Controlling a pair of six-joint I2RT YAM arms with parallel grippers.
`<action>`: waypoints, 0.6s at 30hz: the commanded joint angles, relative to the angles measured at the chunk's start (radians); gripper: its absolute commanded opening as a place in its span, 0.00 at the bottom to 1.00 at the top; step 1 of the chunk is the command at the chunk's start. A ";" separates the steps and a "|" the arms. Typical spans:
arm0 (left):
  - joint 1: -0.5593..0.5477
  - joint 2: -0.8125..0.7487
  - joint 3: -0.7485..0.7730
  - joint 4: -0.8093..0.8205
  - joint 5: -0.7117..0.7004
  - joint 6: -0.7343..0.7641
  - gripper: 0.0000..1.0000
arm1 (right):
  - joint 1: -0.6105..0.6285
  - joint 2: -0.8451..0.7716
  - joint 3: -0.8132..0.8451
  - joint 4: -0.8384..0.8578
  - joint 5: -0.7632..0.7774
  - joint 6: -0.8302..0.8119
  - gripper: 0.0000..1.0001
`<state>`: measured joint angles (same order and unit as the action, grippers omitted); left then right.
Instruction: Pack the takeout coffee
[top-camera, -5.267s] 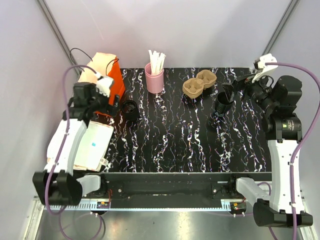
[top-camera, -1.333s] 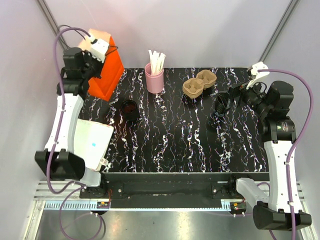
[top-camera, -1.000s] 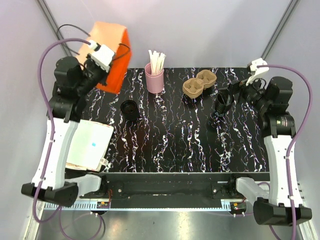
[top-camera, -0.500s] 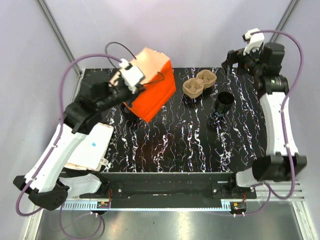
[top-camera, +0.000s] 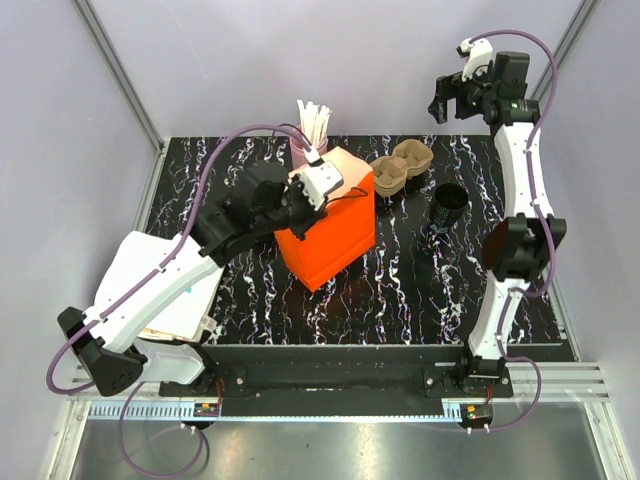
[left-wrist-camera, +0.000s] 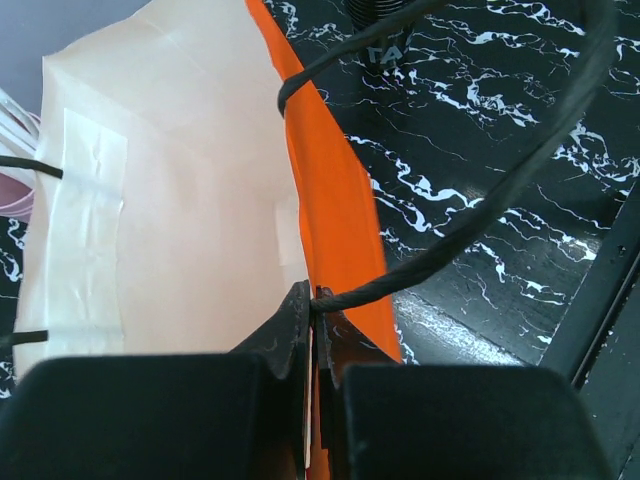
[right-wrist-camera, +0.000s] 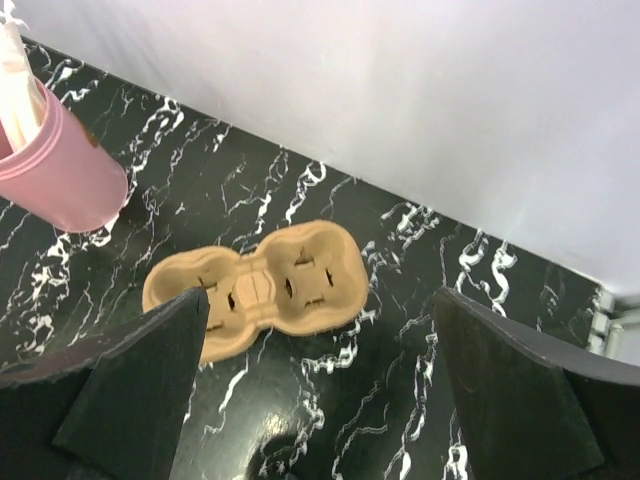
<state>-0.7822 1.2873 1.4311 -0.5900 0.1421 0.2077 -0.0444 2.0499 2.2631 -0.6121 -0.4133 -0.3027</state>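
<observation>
The takeout coffee is hidden; it shows in no view. An orange paper bag (top-camera: 335, 240) stands in the middle of the table, its cream inside (left-wrist-camera: 180, 200) open to the left wrist camera. My left gripper (top-camera: 330, 193) is shut on the bag's upper rim (left-wrist-camera: 315, 300), where a black cord handle (left-wrist-camera: 450, 230) loops out. My right gripper (top-camera: 452, 98) hangs high over the table's back right, open and empty, its fingers (right-wrist-camera: 130, 370) spread wide above the cardboard carrier (right-wrist-camera: 255, 285).
A tall black cup-like stack (top-camera: 443, 212) stands right of the bag. A brown two-cup carrier (top-camera: 400, 168) lies behind it. A pink cup of white sticks (top-camera: 312, 125) stands at the back, beside the bag. A white flat pack (top-camera: 165, 290) lies at the left edge.
My left arm has carried the orange bag from the back left corner to the table's middle. My right arm has moved away from the black stack to the back, still open.
</observation>
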 joint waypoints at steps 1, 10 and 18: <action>-0.018 0.006 -0.040 0.073 -0.058 -0.039 0.01 | 0.017 0.155 0.215 -0.107 -0.071 -0.045 1.00; -0.025 0.040 -0.080 0.108 -0.107 -0.065 0.02 | 0.089 0.317 0.306 -0.150 -0.053 -0.159 1.00; -0.026 0.058 -0.090 0.113 -0.093 -0.079 0.10 | 0.136 0.411 0.334 -0.150 -0.024 -0.177 0.98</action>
<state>-0.8040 1.3449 1.3388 -0.5400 0.0593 0.1455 0.0750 2.4336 2.5324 -0.7589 -0.4553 -0.4488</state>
